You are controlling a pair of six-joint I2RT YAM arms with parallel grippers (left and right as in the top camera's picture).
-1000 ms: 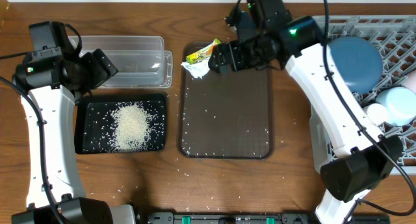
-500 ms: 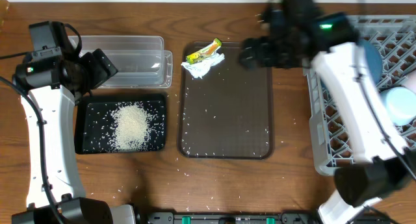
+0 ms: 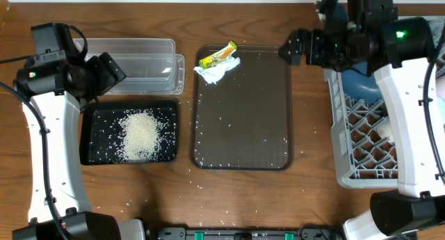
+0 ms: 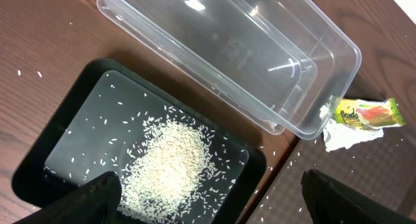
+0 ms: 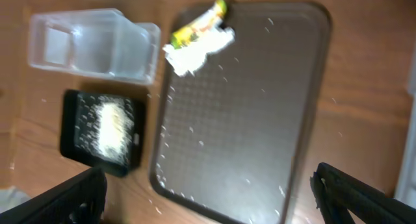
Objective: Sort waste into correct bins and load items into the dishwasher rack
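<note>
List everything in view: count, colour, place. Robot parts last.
tub: one, clear, far left of the table
black tray: one, black, beside the tub, on the near side
rice: one heap, white, in the black tray; stray grains on the brown tray and table
brown tray: one, dark brown, mid-table
wrapper: one, yellow-green, brown tray's far left corner
paper scrap: one, white, touching the wrapper
rack: one, grey, right side
dish: one, dark blue, in the rack, mostly hidden
table: one, brown wood
left claw: open, above the black tray
right claw: open, above the brown tray
</note>
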